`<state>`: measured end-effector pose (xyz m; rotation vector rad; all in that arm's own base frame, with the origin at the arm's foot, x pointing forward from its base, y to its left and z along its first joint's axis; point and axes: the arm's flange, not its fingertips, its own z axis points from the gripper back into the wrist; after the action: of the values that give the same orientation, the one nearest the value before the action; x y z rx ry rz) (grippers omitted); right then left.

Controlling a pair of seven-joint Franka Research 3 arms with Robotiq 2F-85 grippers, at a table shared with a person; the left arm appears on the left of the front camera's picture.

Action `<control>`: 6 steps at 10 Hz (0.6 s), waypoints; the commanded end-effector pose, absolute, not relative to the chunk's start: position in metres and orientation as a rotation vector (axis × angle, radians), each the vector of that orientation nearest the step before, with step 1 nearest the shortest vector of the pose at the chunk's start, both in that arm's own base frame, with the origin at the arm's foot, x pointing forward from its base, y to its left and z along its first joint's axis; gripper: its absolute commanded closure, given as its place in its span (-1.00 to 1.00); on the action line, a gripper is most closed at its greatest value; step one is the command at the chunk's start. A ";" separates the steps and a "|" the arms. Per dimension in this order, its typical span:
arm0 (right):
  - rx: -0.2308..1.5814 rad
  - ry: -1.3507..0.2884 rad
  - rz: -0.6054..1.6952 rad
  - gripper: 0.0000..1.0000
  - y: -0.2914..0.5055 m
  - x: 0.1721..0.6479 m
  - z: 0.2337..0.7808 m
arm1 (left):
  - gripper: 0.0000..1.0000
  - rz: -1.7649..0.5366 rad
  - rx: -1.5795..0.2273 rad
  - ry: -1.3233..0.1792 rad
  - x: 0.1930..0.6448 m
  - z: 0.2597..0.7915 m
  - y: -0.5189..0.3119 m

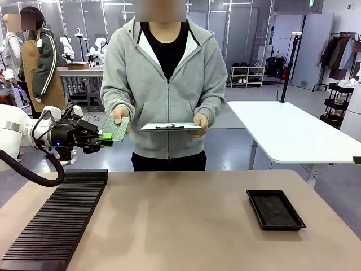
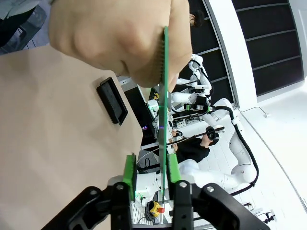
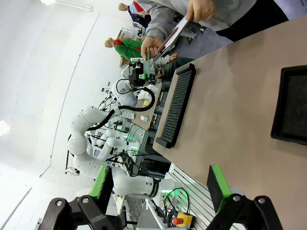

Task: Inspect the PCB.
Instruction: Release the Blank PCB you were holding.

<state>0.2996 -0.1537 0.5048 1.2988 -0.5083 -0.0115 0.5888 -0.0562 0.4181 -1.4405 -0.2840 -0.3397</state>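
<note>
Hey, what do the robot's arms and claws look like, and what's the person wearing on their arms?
The left arm is white, with a black cable looping below it. The left claw and right claw are black with green pads. The person wears grey hoodie sleeves.

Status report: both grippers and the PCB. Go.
Left gripper open, pads astride the PCB. Right gripper open, nothing held. PCB in person's hand, clipboard in the other hand.
</note>
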 end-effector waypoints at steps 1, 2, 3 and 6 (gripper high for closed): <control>1.306 -0.531 0.003 -1.00 -0.153 0.302 0.506 | 0.24 -0.363 -1.456 -0.292 0.588 0.418 -0.055; 1.306 -0.531 0.003 -1.00 -0.153 0.302 0.506 | -0.34 -0.365 -1.459 -0.289 0.588 0.418 -0.055; 1.306 -0.531 0.003 -1.00 -0.153 0.302 0.506 | -0.18 -0.373 -1.465 -0.284 0.588 0.417 -0.053; 1.306 -0.531 0.003 -1.00 -0.153 0.302 0.506 | -1.00 -0.386 -1.473 -0.278 0.587 0.418 -0.054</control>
<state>0.2996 -0.1537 0.5048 1.2988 -0.5083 -0.0115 0.5872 -0.0566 0.4190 -1.4534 -0.2771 -0.3507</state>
